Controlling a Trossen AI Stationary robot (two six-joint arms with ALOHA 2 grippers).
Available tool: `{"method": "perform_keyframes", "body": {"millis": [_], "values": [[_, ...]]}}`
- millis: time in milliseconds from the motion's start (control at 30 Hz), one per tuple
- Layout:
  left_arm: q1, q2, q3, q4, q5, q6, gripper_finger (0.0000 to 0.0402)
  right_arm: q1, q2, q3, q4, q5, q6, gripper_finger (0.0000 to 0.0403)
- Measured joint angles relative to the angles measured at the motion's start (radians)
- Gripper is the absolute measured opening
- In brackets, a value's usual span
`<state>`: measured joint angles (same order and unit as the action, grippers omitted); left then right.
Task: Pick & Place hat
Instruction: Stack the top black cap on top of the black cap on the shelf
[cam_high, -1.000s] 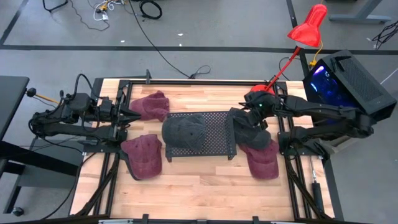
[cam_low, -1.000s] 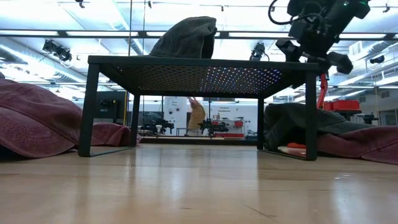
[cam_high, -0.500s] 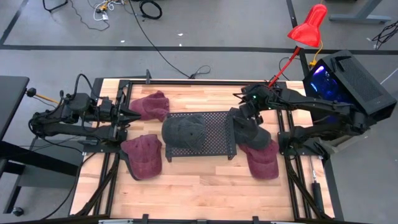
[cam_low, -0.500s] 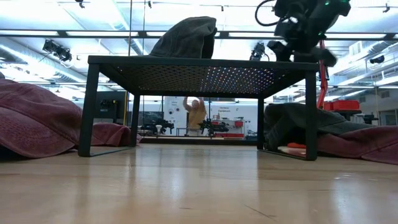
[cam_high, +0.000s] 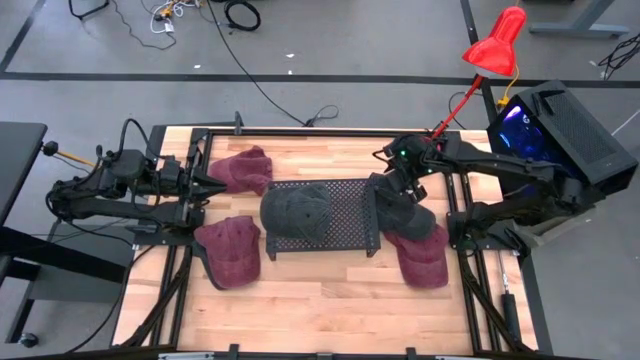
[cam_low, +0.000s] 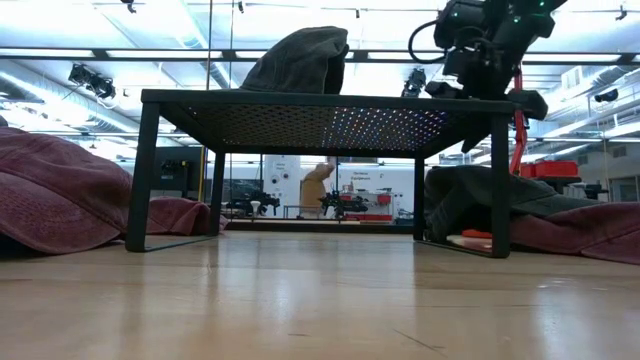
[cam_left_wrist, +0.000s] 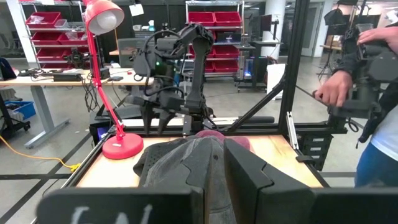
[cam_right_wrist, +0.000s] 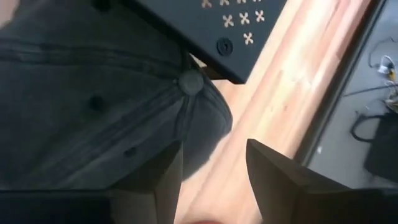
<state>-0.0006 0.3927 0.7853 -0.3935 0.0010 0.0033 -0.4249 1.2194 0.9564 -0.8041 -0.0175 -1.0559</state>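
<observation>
A dark grey hat (cam_high: 295, 212) sits crown up on the black perforated rack (cam_high: 345, 195). A second dark grey hat (cam_high: 402, 214) lies on the table by the rack's right end, partly over a maroon hat (cam_high: 424, 260). My right gripper (cam_high: 399, 176) hovers open above this grey hat's far part; in the right wrist view its fingers (cam_right_wrist: 163, 167) frame the crown's edge below the top button (cam_right_wrist: 189, 81), touching nothing. My left gripper (cam_high: 213, 185) waits shut and level at the table's left side.
Two more maroon hats lie at the left: one far (cam_high: 243, 168), one near (cam_high: 230, 252). A red desk lamp (cam_high: 495, 45) stands at the far right corner. The rack's corner (cam_right_wrist: 214, 37) is close to my right gripper. Bare wood lies along the near edge (cam_high: 320, 300).
My right gripper has moved a little toward the table's far edge and left, above the right-hand grey hat, tipping slightly and staying open. The hats have not moved.
</observation>
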Motion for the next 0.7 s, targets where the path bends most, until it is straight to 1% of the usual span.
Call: {"method": "perform_keyframes", "body": {"millis": [167,367,700], "values": [[0.0,0.0,0.0,0.0,0.0,0.0,0.0048,-0.025,0.004,0.0,0.0,-0.075,0.0,0.0178],[0.0,0.0,0.0,0.0,0.0,0.0,0.0048,-0.026,0.034,0.0,0.003,-0.157,0.003,0.0178],[0.0,0.0,0.0,0.0,0.0,0.0,0.0048,-0.026,0.082,0.0,0.059,-0.185,0.0,0.0178]]}}
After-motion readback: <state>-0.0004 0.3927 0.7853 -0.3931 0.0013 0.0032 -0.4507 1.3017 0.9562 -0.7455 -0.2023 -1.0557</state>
